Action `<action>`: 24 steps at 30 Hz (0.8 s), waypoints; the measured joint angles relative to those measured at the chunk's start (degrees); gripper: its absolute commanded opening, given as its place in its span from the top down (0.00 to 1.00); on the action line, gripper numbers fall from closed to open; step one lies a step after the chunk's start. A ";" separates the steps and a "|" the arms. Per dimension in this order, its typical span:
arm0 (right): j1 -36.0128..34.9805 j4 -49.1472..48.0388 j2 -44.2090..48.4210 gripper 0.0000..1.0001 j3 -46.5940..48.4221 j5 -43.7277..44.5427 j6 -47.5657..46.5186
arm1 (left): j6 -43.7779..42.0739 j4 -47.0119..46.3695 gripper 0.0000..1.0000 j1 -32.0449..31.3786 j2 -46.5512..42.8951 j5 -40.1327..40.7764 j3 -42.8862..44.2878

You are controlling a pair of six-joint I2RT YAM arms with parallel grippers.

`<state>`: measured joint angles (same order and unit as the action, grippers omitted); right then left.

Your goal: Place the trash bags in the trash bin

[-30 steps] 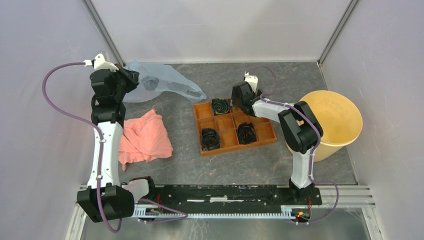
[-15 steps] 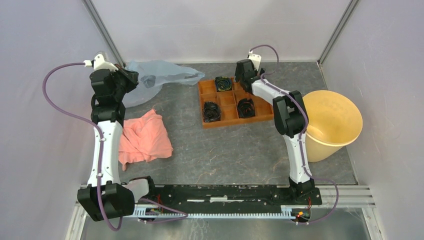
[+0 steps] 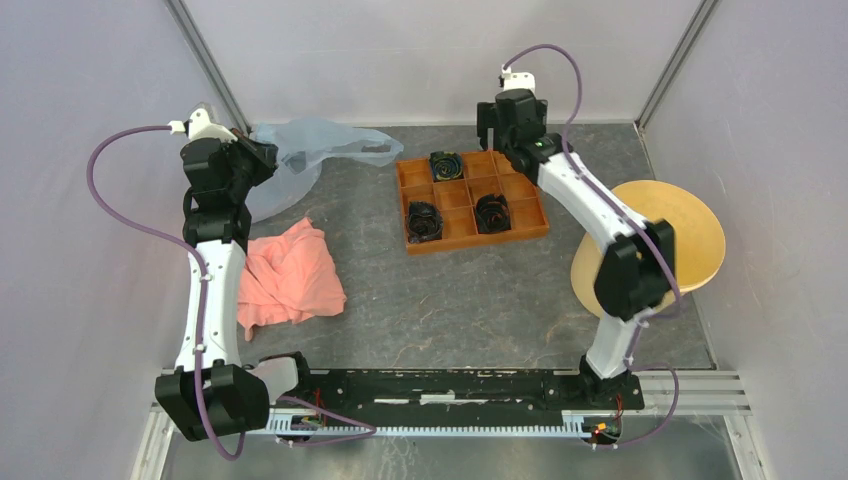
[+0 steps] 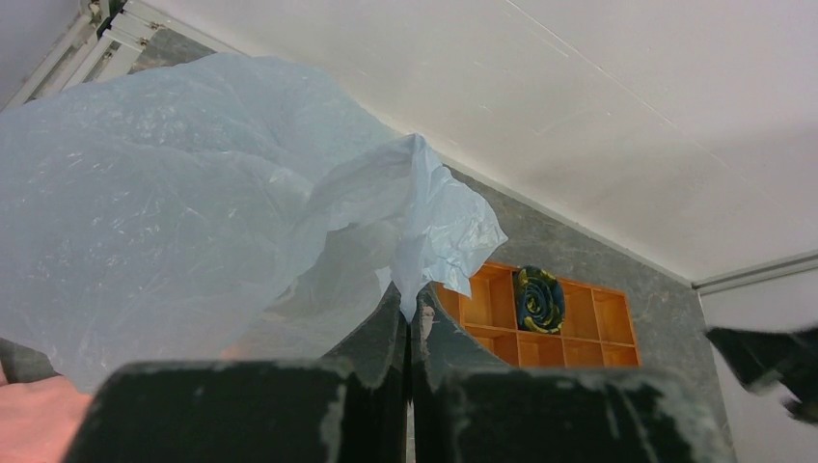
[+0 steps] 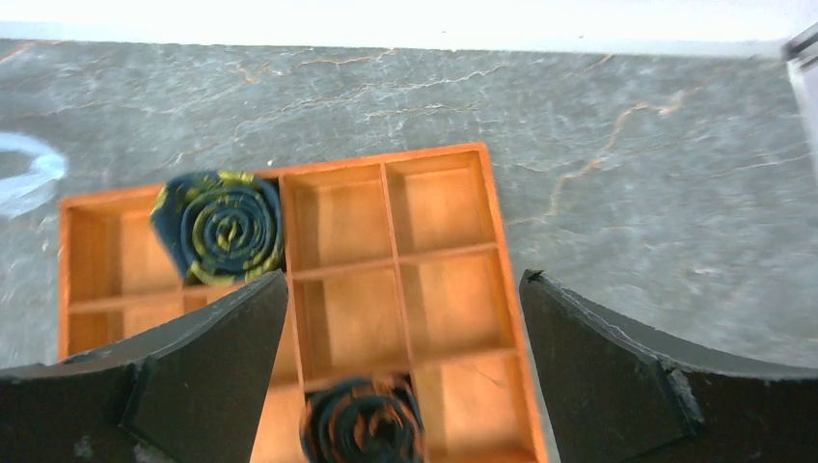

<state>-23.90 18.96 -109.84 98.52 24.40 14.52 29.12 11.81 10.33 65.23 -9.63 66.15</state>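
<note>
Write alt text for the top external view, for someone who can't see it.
The left gripper pinches a pale blue trash bag at far left, while the open right gripper hovers over an orange tray holding dark rolls. A yellow bin sits at right, a pink cloth at left.

My left fingers are matt black (scuffed pale along the edges). The trash bag is thin translucent plastic film, crinkled, faintly glossy. The trash bin is smooth matt plastic, the compartmented tray matt orange plastic, the pink cloth soft wrinkled fabric, the tabletop dull, veined, stone-like
</note>
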 measured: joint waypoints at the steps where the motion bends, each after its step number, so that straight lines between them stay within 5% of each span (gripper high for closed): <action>1: -0.66 1.11 3.80 0.02 -1.77 0.00 -1.18 | 0.00 -0.02 0.98 0.00 0.00 0.00 0.00; 8: -2.80 9.46 31.12 0.02 -20.13 3.67 -6.69 | 0.00 0.00 0.98 0.00 -0.02 0.11 -0.02; 16: -1.84 20.39 45.00 0.03 -29.55 12.63 -6.88 | 0.17 -0.28 0.98 0.00 -0.26 -0.13 -0.46; 18: -1.77 22.71 46.40 0.10 -32.17 15.02 -6.58 | 0.26 -0.39 0.98 0.00 -0.35 -0.13 -0.90; 24: -1.46 28.30 47.12 0.53 -35.95 15.26 -5.81 | 0.59 -0.42 0.98 0.00 -0.35 -0.13 -1.11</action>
<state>-25.36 47.27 -62.72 62.57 39.66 8.71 29.71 11.40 10.33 64.88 -9.76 65.04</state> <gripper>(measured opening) 0.608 0.033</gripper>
